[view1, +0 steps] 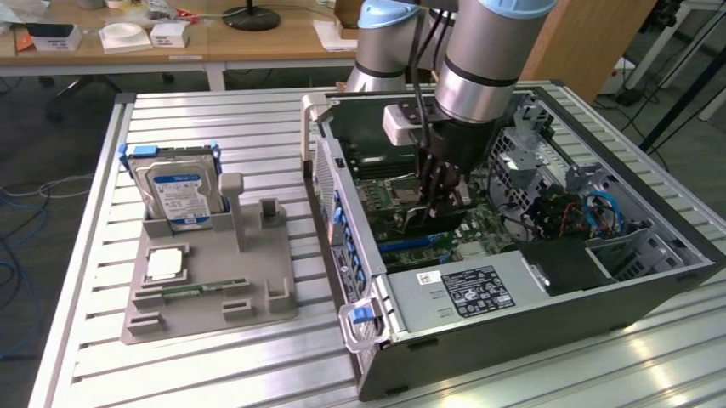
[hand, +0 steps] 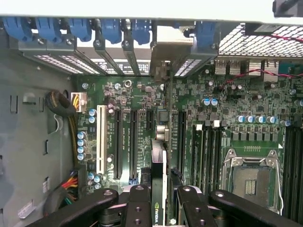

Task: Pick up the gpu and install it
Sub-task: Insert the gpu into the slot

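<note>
My gripper (view1: 437, 202) reaches down into the open computer case (view1: 545, 327), over the green motherboard (view1: 482, 229). It is shut on the gpu (view1: 428, 223), a dark flat card held on edge. In the wrist view the gpu (hand: 157, 189) stands edge-on between my two black fingers (hand: 139, 203), with a small green logo on its near end. The card lines up along the board beside the long black expansion slots (hand: 117, 142). Its far end reaches toward the rear bracket openings (hand: 158, 71). Whether the card's lower edge touches a slot is hidden.
A grey parts holder (view1: 267, 293) lies on the slatted table at the exterior view's left, carrying a hard drive (view1: 176, 191), a processor chip (view1: 165, 263) and a RAM stick (view1: 187, 291). Inside the case are the power supply (view1: 471, 289), an empty processor socket (hand: 251, 177) and cables (view1: 601, 212).
</note>
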`<state>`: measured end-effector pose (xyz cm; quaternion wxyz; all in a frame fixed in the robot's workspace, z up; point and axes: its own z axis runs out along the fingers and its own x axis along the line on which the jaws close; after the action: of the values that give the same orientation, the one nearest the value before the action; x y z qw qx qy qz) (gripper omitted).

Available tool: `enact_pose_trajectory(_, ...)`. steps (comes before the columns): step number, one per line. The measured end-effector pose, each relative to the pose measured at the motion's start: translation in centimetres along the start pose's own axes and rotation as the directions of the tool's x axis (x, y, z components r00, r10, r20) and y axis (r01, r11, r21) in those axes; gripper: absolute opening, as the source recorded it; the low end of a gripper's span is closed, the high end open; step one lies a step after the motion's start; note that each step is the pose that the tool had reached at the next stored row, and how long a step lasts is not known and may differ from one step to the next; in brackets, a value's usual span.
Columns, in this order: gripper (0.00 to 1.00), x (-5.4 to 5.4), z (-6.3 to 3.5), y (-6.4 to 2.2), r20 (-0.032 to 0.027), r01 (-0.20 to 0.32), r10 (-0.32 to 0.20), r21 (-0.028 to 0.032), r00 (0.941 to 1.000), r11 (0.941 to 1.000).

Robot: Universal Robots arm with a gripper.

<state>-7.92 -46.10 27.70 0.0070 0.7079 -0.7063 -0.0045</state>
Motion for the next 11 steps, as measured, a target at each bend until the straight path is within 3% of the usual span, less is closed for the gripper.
enact_pose_trajectory(11, 0.26, -0.41, 0.03, -0.09, 0.0001, 0.000, 0.000, 0.0000, 1.0000, 1.0000)
